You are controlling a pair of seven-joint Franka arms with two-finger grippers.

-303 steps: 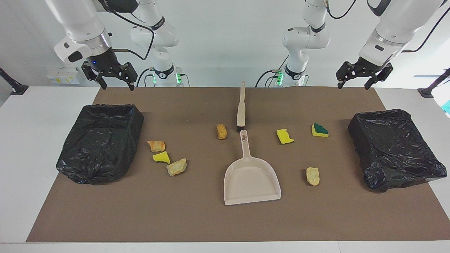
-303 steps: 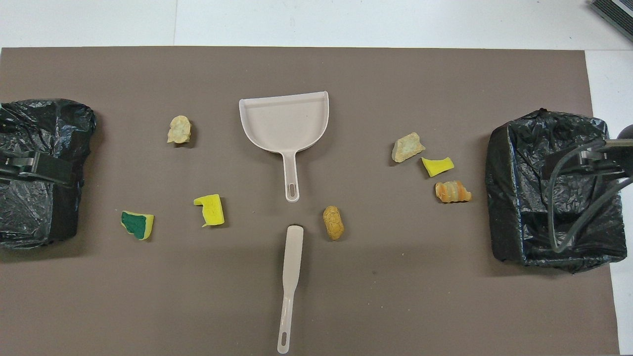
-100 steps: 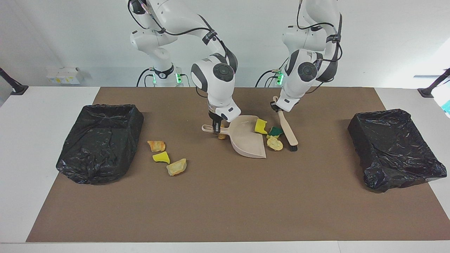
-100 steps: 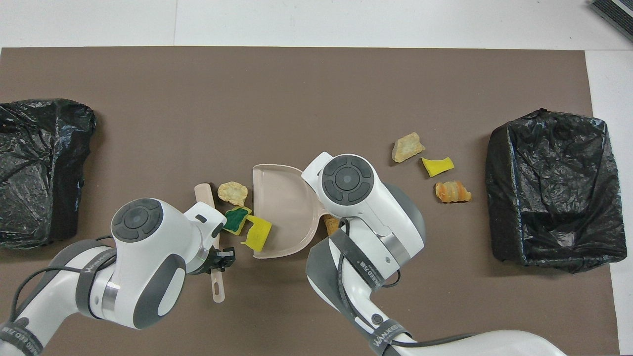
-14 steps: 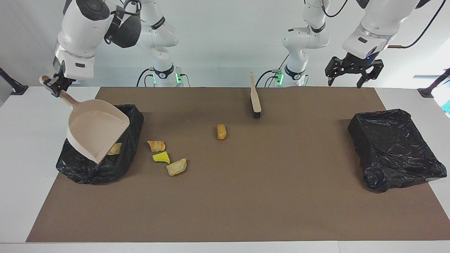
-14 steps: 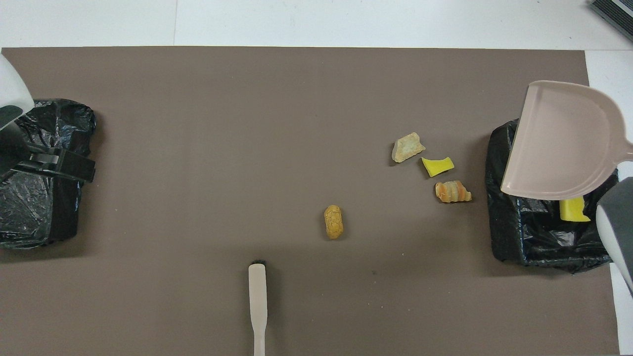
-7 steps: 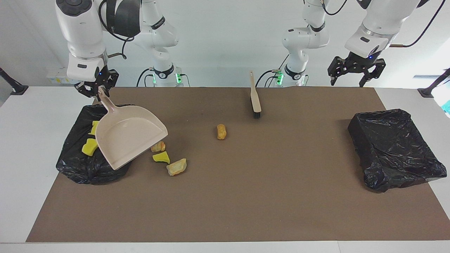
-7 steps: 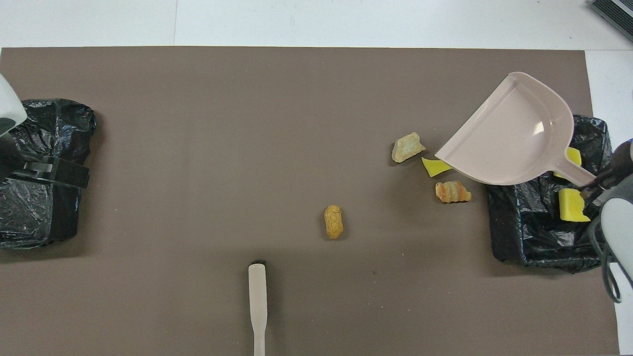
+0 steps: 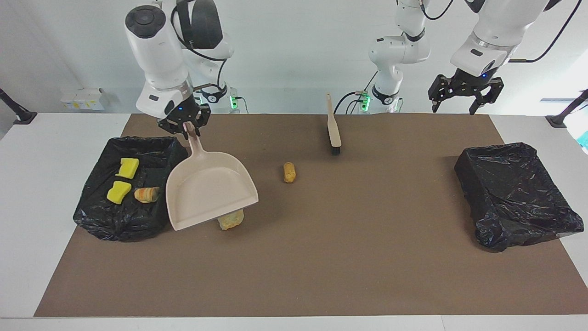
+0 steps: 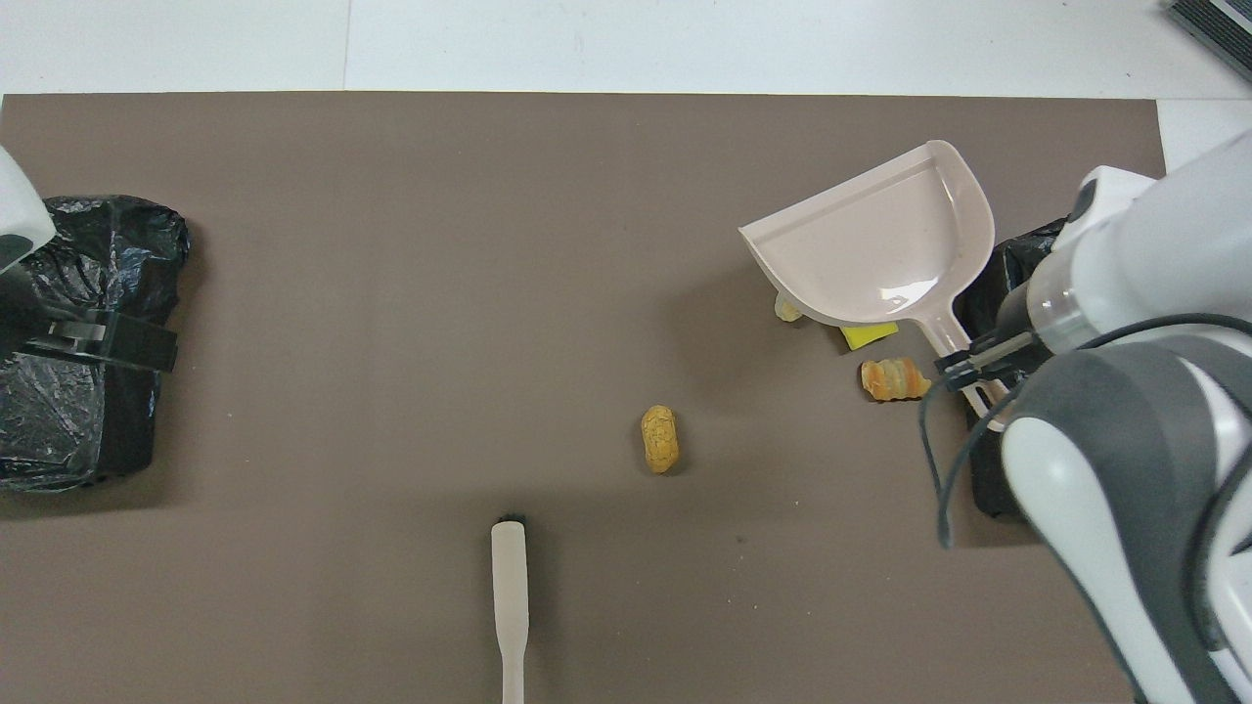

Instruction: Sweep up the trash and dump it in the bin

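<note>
My right gripper (image 9: 185, 130) (image 10: 970, 362) is shut on the handle of the beige dustpan (image 9: 209, 188) (image 10: 871, 249). The pan hangs empty over loose trash beside the black bin (image 9: 115, 220) at the right arm's end. Three trash chunks lie in that bin: two yellow (image 9: 127, 168) (image 9: 118, 191) and one orange-tan (image 9: 147, 194). From above, an orange chunk (image 10: 895, 379), a yellow one (image 10: 869, 335) and a tan one (image 10: 785, 309) show by the pan. A tan-orange chunk (image 9: 289, 172) (image 10: 660, 439) lies mid-mat. My left gripper (image 9: 455, 94) waits open, up over the left arm's end.
The brush (image 9: 333, 131) (image 10: 510, 596) lies on the mat near the robots, nearer to them than the mid-mat chunk. A second black-lined bin (image 9: 514, 193) (image 10: 88, 293) stands at the left arm's end. The brown mat (image 9: 321, 257) covers the table.
The right arm has swung the emptied dustpan off the bin toward the table's middle, over the loose chunks. Three chunks now show in the bin. The left arm has hardly moved.
</note>
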